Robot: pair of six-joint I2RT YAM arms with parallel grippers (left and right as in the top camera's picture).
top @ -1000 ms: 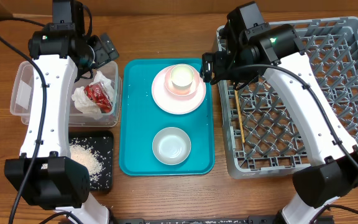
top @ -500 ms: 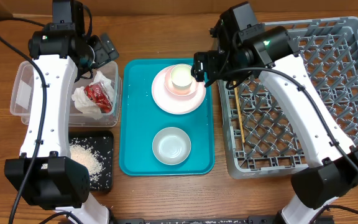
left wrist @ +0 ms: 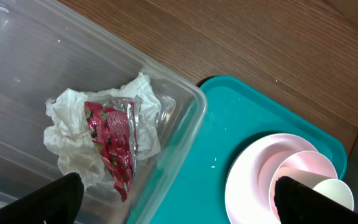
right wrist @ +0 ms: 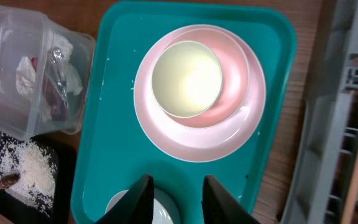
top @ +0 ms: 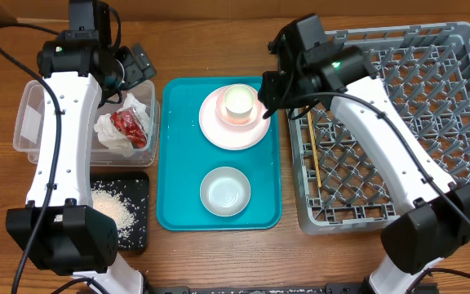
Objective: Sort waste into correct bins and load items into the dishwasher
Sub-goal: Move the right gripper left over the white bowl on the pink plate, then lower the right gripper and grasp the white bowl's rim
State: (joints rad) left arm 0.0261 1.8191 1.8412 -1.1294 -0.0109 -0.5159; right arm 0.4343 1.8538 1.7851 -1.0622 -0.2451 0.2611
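Right hand (right wrist: 174, 190) moved closer to cup (right wrist: 186, 78), now just beside cup; fingers closing, empty. My left hand (left wrist: 180, 202) still open. Judge: cup to rack (top: 431, 98) next.

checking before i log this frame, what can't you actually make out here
- Chopsticks: overhead, far ends hidden under the right arm; right wrist view, only a blur at the edge.
- Bowl: right wrist view, cut off by the bottom edge and the right gripper.
- Dark speck on the crumbs: right wrist view, too small to identify.
- Clear tub: overhead, the left arm covers its middle.
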